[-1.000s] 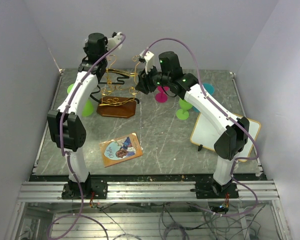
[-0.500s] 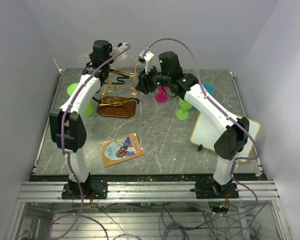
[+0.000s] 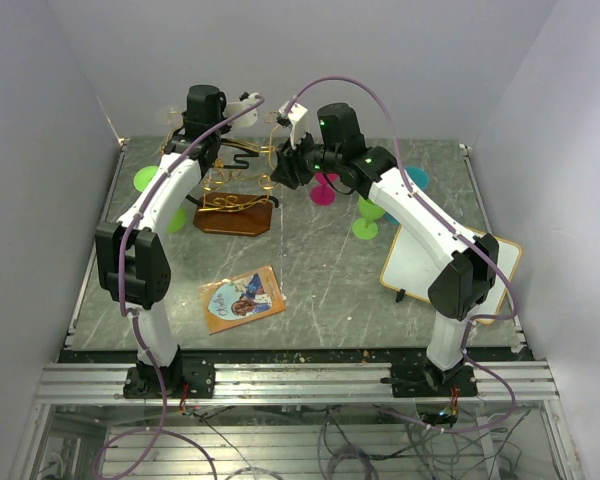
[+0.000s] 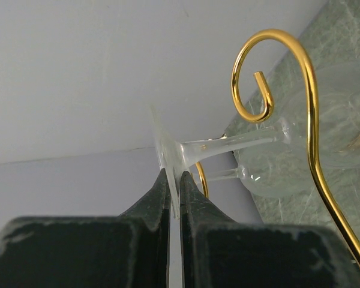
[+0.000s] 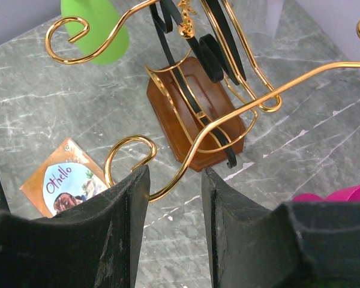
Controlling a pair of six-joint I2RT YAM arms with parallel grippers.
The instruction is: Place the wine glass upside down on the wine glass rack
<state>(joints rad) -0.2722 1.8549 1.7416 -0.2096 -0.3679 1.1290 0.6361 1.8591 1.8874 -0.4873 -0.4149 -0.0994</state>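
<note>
My left gripper (image 4: 174, 174) is shut on the flat foot of a clear wine glass (image 4: 228, 144). The glass lies sideways, with its stem beside a gold scroll tip of the wine glass rack (image 4: 308, 84) and its bowl beyond it. In the top view the left gripper (image 3: 248, 100) is high over the rack (image 3: 235, 185). My right gripper (image 5: 175, 171) is open, with one gold rack arm (image 5: 228, 120) running between its jaws, above the brown base (image 5: 195, 114). It also shows in the top view (image 3: 277, 170) at the rack's right side.
Green goblets (image 3: 145, 178) (image 3: 365, 225), a pink one (image 3: 323, 190) and a teal one (image 3: 415, 178) stand around the rack. An Othello card (image 3: 242, 298) lies in front. A white board (image 3: 450, 265) lies at the right. The back wall is close behind the rack.
My left gripper has carried the glass right and slightly down, to the rack's top scroll. The right arm has stayed still.
</note>
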